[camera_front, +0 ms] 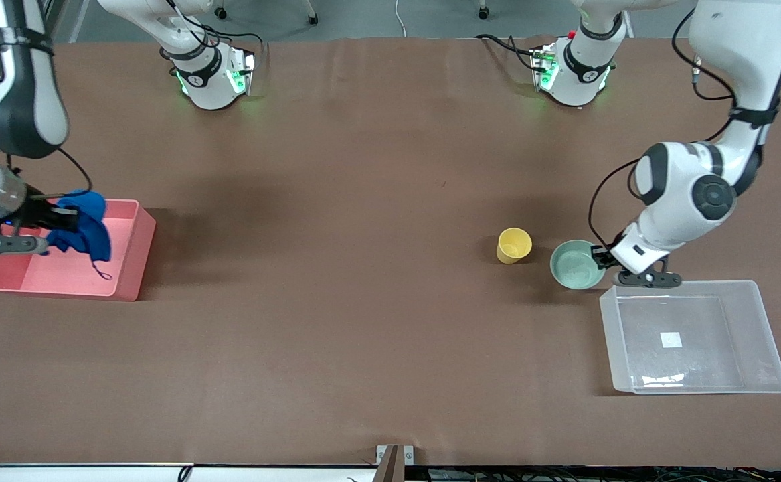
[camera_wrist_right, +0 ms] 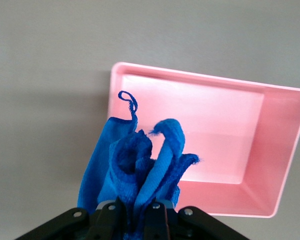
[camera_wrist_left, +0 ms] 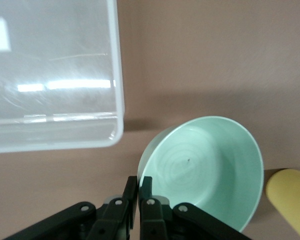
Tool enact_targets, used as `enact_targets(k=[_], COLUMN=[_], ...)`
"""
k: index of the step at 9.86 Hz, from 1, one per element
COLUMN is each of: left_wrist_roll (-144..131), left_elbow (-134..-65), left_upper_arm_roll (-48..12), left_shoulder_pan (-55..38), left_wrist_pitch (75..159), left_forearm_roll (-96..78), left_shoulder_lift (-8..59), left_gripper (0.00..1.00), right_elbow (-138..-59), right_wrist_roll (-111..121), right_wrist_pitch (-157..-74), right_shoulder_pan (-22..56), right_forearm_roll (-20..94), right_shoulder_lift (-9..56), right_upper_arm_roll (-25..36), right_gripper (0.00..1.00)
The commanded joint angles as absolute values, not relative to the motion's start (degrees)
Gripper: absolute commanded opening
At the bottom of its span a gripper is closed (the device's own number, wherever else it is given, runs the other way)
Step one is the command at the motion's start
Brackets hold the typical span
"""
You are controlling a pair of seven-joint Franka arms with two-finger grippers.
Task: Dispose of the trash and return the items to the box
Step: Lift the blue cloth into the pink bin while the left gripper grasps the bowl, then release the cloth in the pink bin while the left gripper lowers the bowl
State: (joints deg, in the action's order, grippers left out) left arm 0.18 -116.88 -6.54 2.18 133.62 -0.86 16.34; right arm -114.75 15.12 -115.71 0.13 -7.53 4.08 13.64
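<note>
Cloth hangs bunched in the right gripper [camera_wrist_right: 135, 207], whose fingers are pinched shut on the blue trash [camera_front: 84, 227] so that it dangles over the pink bin [camera_front: 132, 268] at the right arm's end of the table; holding it by the top lets the loose folds and the thin tail drop clear, and judging by that, a release over the bin is the step in hand. The trash looks soft and crumpled, bright blue, with a small loop of thread at one corner. Whether its lowest fold already touches the bin floor is hard to say from the front view.

At the left arm's end, the left gripper [camera_wrist_left: 140, 192] has closed its fingers on the rim of the mint-green bowl [camera_front: 575, 264], one finger inside the wall and one outside, a thin-edge pinch that suits a shallow dish. The bowl is held a little above the table, tilted a little in the wrist view, just beside the corner of the clear box [camera_front: 765, 321] and slightly farther from the front camera than it. The box holds nothing but its white sticker [camera_front: 671, 340]. The yellow cup [camera_front: 514, 245] stands upright beside the bowl, toward the table's middle, untouched. A short carry should bring the bowl over the box.
</note>
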Motion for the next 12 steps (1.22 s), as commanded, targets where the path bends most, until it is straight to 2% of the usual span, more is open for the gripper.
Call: enact_targets(k=[1, 3, 6, 7, 8, 9, 10, 11, 12], left_wrist_roll=[1.5, 1.5, 6.7, 9.1, 11.9, 14.5, 17.1, 19.9, 20.6], left_elbow=[-107.4, -103.0, -87.7, -83.5, -79.8, -76.3, -74.4, -74.9, -75.5], left_upper_arm_roll=[-6.7, -6.4, -6.2, -6.2, -6.2, -5.7, -5.2, -4.8, -4.7], left_shoulder_pan=[2.6, 2.9, 6.8, 8.0, 8.8, 9.1, 10.4, 11.9, 13.7], left_wrist_pitch=[124.8, 124.6, 124.6, 124.6, 124.6, 124.6, 125.2, 125.3, 125.4], left_forearm_roll=[-1.1, -1.1, -0.9, -1.0, -1.1, -1.1, -1.1, -1.1, -0.9], left_shoulder_lift=[18.3, 18.7, 27.8, 31.3, 34.9, 38.5, 41.5, 42.9, 43.4], left_gripper=[0.07, 0.02, 0.0, 0.0, 0.0, 0.0, 0.0, 0.0, 0.01], right_elbow=[-119.8, -125.9, -129.1, -130.9, -131.1, -131.0, -130.9, -130.7, -130.5], right_wrist_roll=[20.4, 24.2, 25.5, 25.4, 25.4, 25.4, 25.1, 24.7, 24.7], right_wrist_pitch=[-124.0, -136.4, -147.0, -151.0, -152.3, -153.4, -153.9, -153.1, -150.2], right_shoulder_pan=[0.3, 0.2, -1.7, -1.9, -1.8, -1.6, -1.1, -0.3, -0.1], right_forearm_roll=[-7.6, -7.6, -7.6, -7.5, -7.4, -7.0, -7.0, -6.9, -6.9], right_shoulder_lift=[4.2, 7.4, 13.7, 15.0, 16.6, 17.7, 17.8, 17.1, 13.8], right_upper_arm_roll=[17.3, 20.8, 21.5, 21.5, 21.4, 21.4, 21.3, 21.2, 21.0], right_gripper=[0.01, 0.02, 0.04, 0.11, 0.37, 0.79, 1.0, 1.0, 1.0])
